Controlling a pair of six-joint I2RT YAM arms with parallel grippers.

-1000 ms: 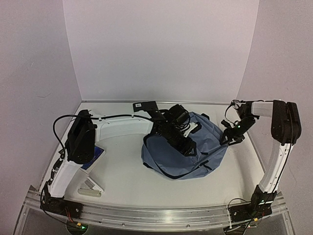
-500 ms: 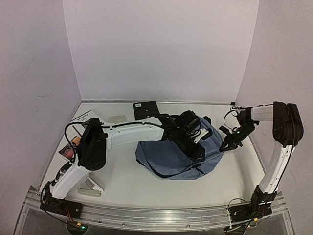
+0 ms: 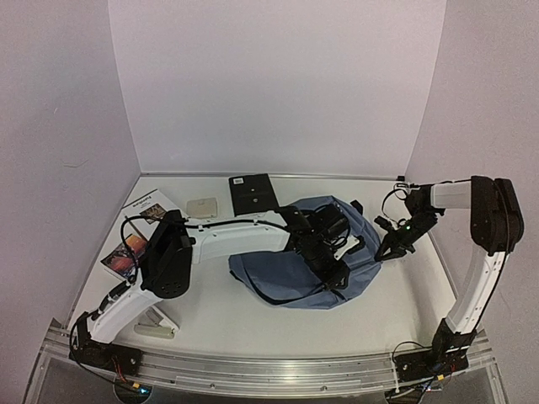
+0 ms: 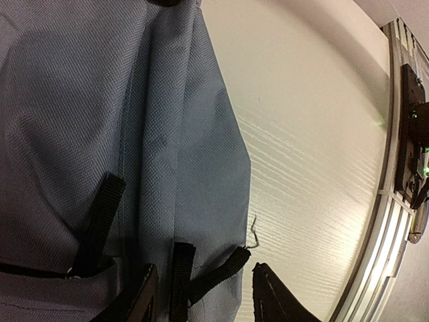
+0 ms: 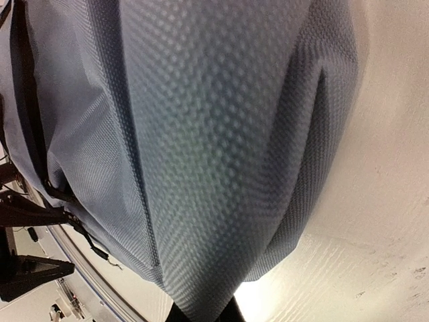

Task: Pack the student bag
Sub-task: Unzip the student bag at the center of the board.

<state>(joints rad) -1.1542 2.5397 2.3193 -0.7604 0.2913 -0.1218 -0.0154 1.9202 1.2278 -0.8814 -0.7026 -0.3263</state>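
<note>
Pale surface holds the student bag slumped at its middle. Left fingers hang spread wide over its near corner, a black strap between them. Right fingers pinch its right edge. Beyond lies a black pad.

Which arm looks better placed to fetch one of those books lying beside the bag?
Probably the left: the black notebook and booklet lie on its side of the student bag, and the left gripper has open jaws. The right gripper seems to pinch the bag's right edge.
</note>
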